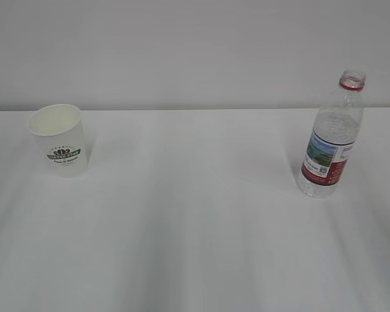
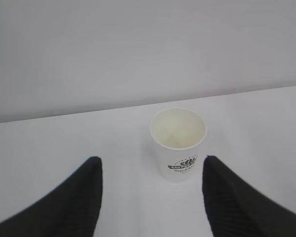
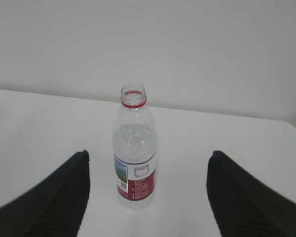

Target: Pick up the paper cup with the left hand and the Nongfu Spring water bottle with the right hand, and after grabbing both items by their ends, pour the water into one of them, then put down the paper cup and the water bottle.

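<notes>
**Both claws lined up, nothing gripped yet**

The paper cup [image 2: 178,144] stands upright on the white table [image 1: 195,227], ahead of the left claw [image 2: 152,197] and just right of the midline between its two dark fingers [image 2: 74,202]. Those fingers stand wide apart and hold nothing. The water bottle [image 3: 134,148] stands upright and uncapped ahead of the right claw [image 3: 148,197], a little left of centre between its fingers [image 3: 246,197], which are also spread wide and empty. From the front view neither claw shows; cup and bottle stand well apart at opposite sides of the table.

The step in hand looks like the approach. To do it well, each claw should probably shift sideways first so its target sits dead centre in the gap, then move forward level until the fingers flank it. The cup is light and tapered, so close gently or it may crush or tip. The bottle looks thin-walled; a grip low on the body, squeezed softly, should keep water from spilling out.
</notes>
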You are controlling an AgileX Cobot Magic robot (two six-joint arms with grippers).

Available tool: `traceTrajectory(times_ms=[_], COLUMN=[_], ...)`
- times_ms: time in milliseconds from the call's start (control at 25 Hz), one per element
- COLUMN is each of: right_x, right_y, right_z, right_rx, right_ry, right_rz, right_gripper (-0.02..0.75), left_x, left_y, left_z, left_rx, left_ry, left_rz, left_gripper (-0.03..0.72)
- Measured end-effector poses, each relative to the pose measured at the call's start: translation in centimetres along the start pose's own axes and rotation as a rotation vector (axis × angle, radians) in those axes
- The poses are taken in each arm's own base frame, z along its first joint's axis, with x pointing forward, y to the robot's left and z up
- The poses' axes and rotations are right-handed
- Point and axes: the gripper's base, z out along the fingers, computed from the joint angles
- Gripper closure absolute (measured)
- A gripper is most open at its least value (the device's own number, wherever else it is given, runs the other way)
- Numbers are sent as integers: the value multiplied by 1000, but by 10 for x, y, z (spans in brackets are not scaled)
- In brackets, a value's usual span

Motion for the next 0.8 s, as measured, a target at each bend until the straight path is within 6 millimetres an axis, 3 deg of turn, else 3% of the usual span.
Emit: traceTrajectory(times_ms=[520, 640, 800], right_x=[14, 15, 16], right_y=[2, 2, 2], right_z=[49, 54, 60], right_rx=[0, 0, -1], right_ry=[-124, -128, -159], right_rz=[-23, -25, -35], right_gripper=[183, 183, 183], left_x=[14, 22, 49], left_y=[-2, -2, -3], left_z=[63, 75, 92], left_rx=[10, 12, 18], left_ry=[70, 87, 76], left_rz=[-1, -3, -8], left_gripper=[227, 227, 227])
